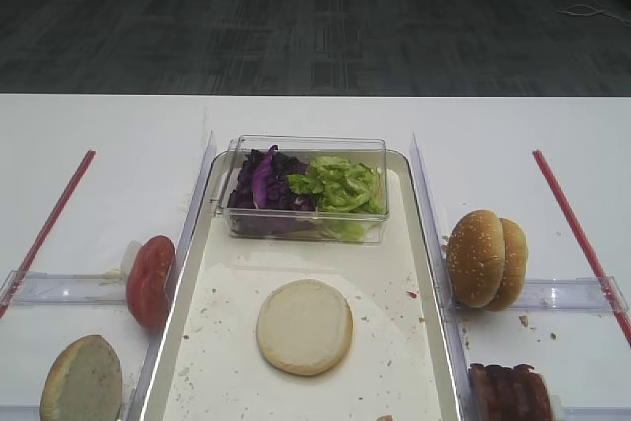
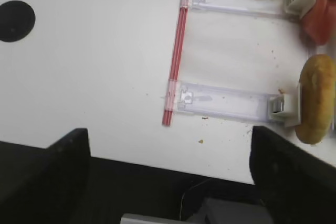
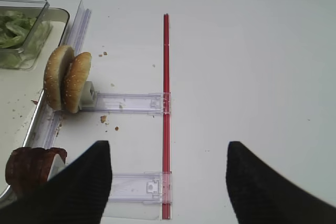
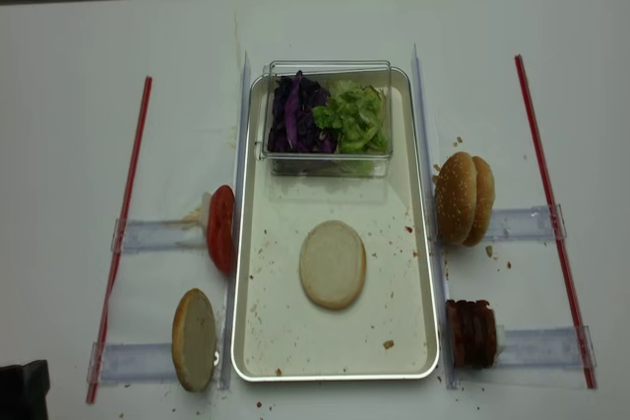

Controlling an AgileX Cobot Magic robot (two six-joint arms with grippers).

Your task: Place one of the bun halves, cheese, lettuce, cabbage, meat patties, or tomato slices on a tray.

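Observation:
A pale bun half (image 1: 305, 326) lies flat on the tray (image 1: 394, 273) (image 4: 285, 331), near its middle. A second bun half (image 1: 82, 382) (image 2: 316, 98) stands on edge left of the tray, with tomato slices (image 1: 150, 281) behind it. Cabbage (image 1: 261, 179) and lettuce (image 1: 340, 184) fill a clear box at the tray's far end. Meat patties (image 1: 510, 391) (image 3: 29, 169) stand right of the tray. Cheese is out of view. My left gripper (image 2: 170, 171) is open and empty over the table's front edge. My right gripper (image 3: 168, 182) is open and empty above the bare table.
Two sesame buns (image 1: 486, 258) (image 3: 67, 80) stand on edge right of the tray. Red strips (image 1: 577, 234) (image 2: 176, 66) and clear plastic holders (image 3: 131, 102) lie on both sides. A black round mark (image 2: 14, 20) is on the table at the left.

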